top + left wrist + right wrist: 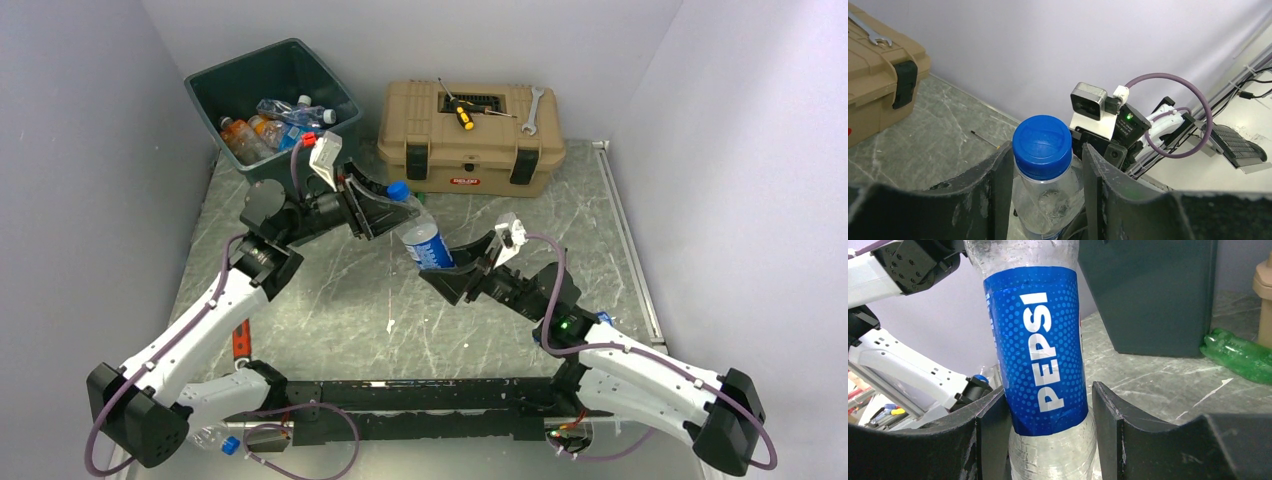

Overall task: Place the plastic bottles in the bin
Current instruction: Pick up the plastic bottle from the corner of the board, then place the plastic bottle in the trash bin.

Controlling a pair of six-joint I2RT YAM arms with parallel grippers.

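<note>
- Pepsi bottle [428, 243] held in the air over the middle of the table [330, 300]; its blue cap [1042, 142] tilts toward the back left corner
- left gripper [1047, 150] clamped on its neck; right gripper [1047, 392] clamped on its blue label
- dark green bin [215, 85] at the back left corner, several bottles [272, 125] inside; tan toolbox [470, 150] beside it along the back edge
</note>
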